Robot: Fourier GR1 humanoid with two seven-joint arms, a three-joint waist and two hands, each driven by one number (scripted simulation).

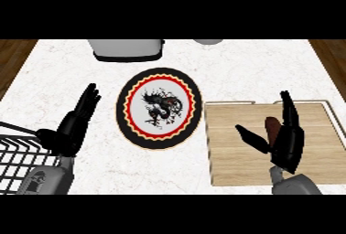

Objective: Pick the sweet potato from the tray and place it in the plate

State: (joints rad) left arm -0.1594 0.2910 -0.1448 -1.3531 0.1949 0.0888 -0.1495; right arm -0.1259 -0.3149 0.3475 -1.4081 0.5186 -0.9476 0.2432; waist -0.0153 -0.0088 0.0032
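Where your right hand (289, 145) hangs over the wooden tray (236, 162), its fingers (290, 114) are straight and its thumb spread, with the sweet potato (272, 129) lying on the tray in the gap between them. Your left hand (67, 135) rests open beside a wire rack (17, 157). Farther out, the plate (122, 109) sits just left of the tray, with a grey appliance (126, 49) beyond.
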